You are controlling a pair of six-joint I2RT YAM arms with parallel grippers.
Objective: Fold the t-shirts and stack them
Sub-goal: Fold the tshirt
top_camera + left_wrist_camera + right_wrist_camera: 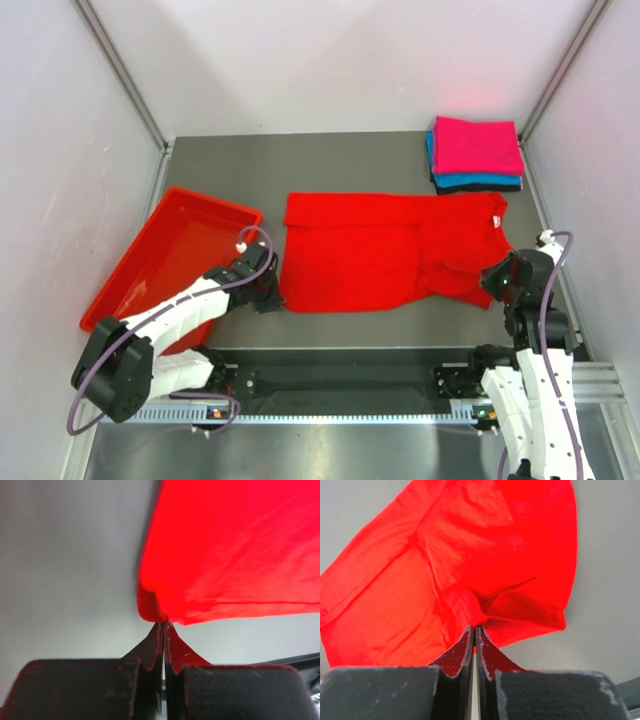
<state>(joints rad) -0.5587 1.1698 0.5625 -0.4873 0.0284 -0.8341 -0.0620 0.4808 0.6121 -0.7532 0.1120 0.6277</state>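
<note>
Spread flat across the middle of the table: bright red t-shirt, hem toward 9 o'clock, collar toward 3 o'clock. Thin, limp cloth, so judged light and with no stiffness. Likely to sag and crease wherever unsupported. Best taken by corners and edges, two points at once, to keep a straight fold line.

Pinched at its 7 o'clock corner by the left gripper, jaws pressed together on a small nub of hem. Pinched also at its 4 o'clock edge, near the sleeve, by the right gripper, jaws likewise clamped tight on a gathered fold of cloth.

Folded and piled at 1 o'clock: magenta-pink t-shirt on top, teal-blue t-shirt under it, black t-shirt showing only as a thin edge at the bottom. Lying at 9 o'clock, just beside the left gripper: red plastic tray.

Probably next: near edge carried toward 12 o'clock, both ends moving together and slowly, to stop the cloth slipping out.
</note>
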